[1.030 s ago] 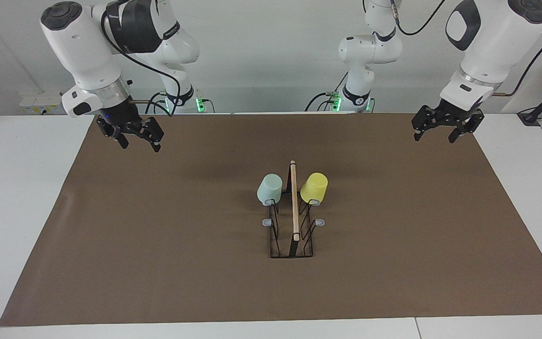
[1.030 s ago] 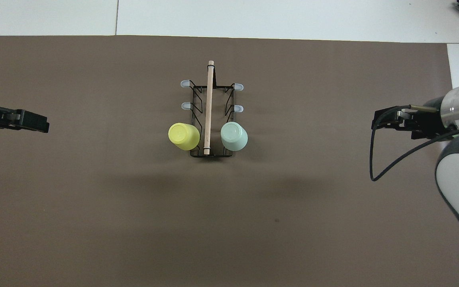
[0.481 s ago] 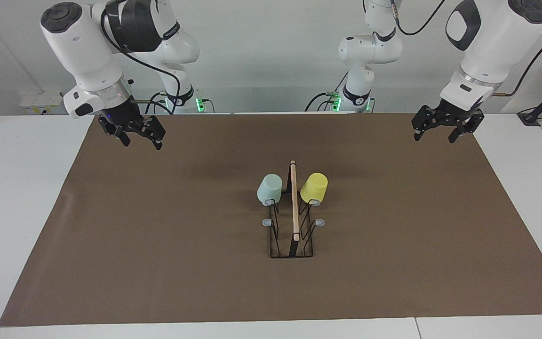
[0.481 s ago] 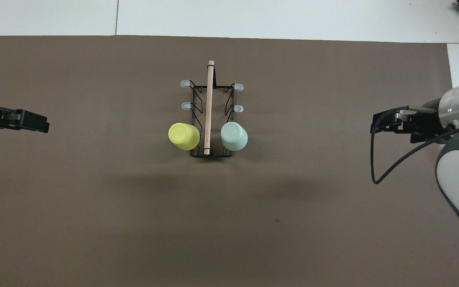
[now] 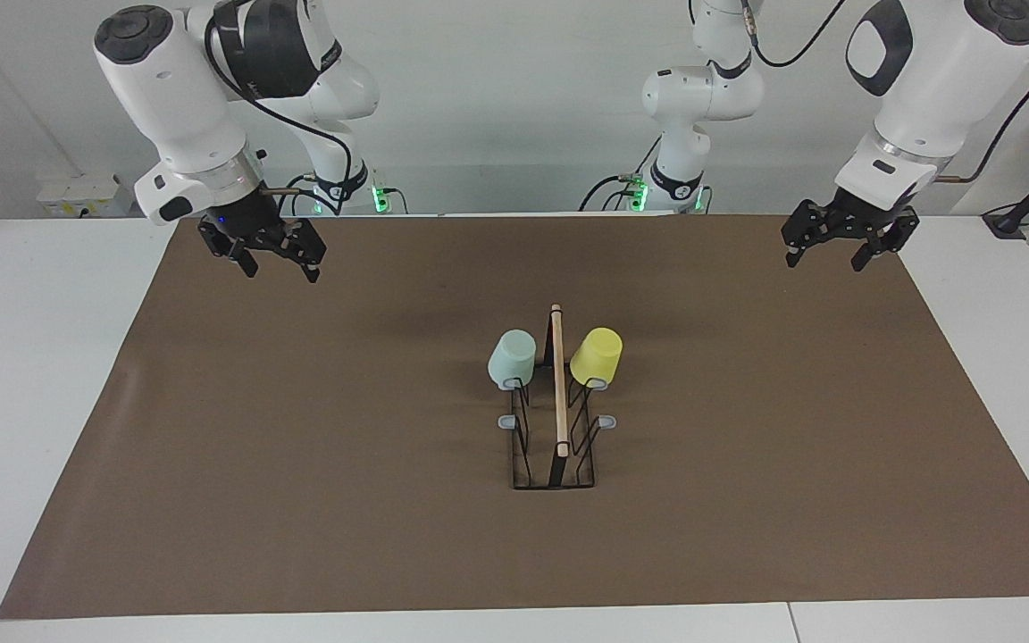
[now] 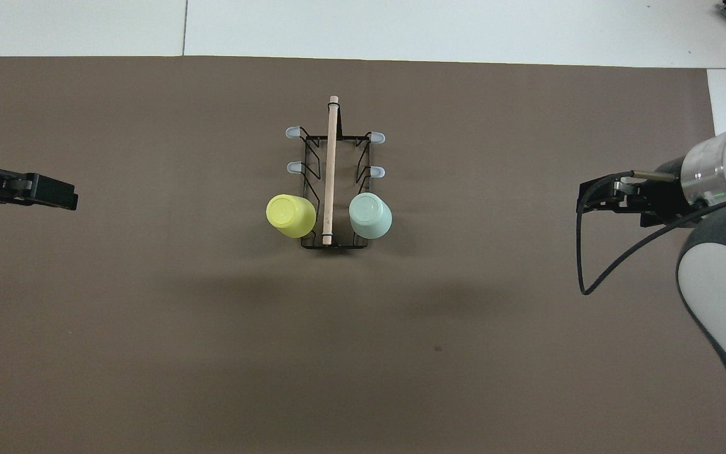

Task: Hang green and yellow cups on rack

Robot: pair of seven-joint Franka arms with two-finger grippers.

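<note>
While both arms hang in the air at the two ends of the worktop (image 5: 59,375), the rack (image 5: 555,446) stands in the middle of the brown mat (image 5: 300,464), a black wire stand with a light wooden bar along its top and grey-capped prongs at its sides. The green cup (image 5: 512,359), pale mint and tapered, sits upside down on the prong at the rack's end nearer the robots, on the side toward the right arm. The yellow cup (image 5: 596,356), bright and of like size, sits the same way just across the bar, toward the left arm's end. The four other prongs carry nothing. The right gripper (image 5: 277,266) hovers over the mat's edge near its own base, jaws spread wide and holding nothing, well apart from the green cup. The left gripper (image 5: 825,256) hovers over the mat's corner at its own end, likewise spread wide and empty, well apart from the yellow cup. No writing can be read on cups or rack.
</note>
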